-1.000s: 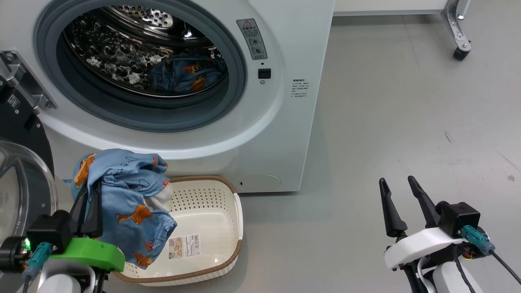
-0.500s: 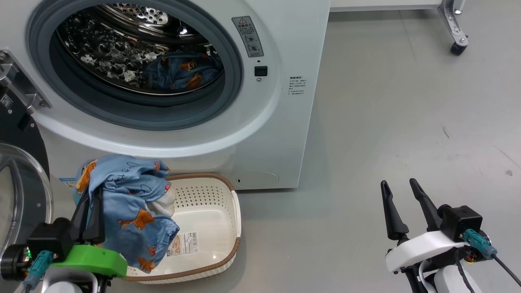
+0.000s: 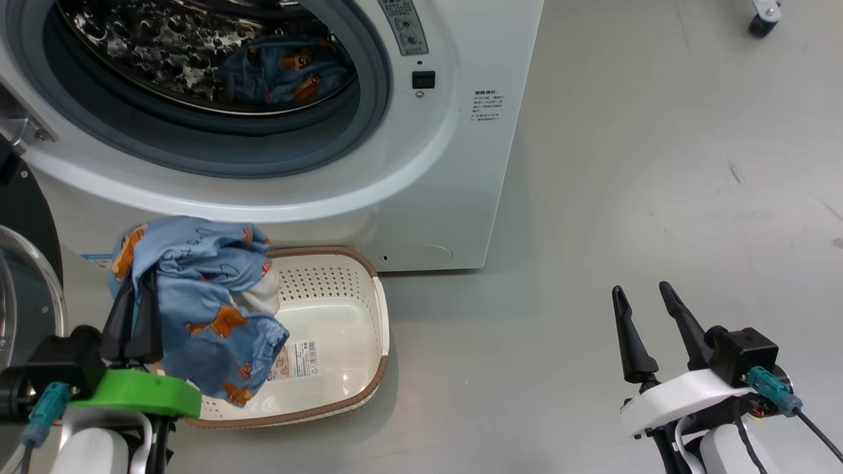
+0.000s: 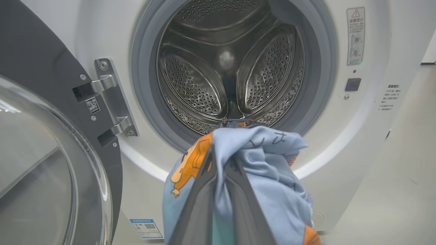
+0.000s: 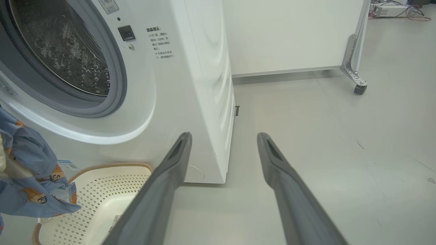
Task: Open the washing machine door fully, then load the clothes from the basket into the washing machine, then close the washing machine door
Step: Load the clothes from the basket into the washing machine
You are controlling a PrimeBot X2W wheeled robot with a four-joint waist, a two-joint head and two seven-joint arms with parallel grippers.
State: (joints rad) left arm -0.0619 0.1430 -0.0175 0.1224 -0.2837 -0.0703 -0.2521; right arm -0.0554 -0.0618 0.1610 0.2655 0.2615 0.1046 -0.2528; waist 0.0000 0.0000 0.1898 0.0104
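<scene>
**Fig.: My left claw [image 3: 135, 309] holding a garment [image 3: 197, 309] over the basket [image 3: 379, 316], in front of the open washer [image 3: 454, 164].**

Nearest, at lower left, my left claw is pinched shut on the light blue garment. The cloth bunches over both fingers [image 3: 125, 316] and hangs into the left end of the cream basket, whose label [image 3: 296, 362] shows on the bottom beside it. At lower right, my right claw [image 3: 640, 289] hovers over the grey floor [image 3: 625, 164], fingers spread wide and gripping nothing, well apart from the basket. The basket sits on the floor just in front of the washer. To its left the door [image 3: 26, 224] stands swung open, its glass bowl on the side facing me. Farther in, a second garment [image 3: 283, 66] of the same print lies in the steel drum [image 3: 164, 39].
</scene>
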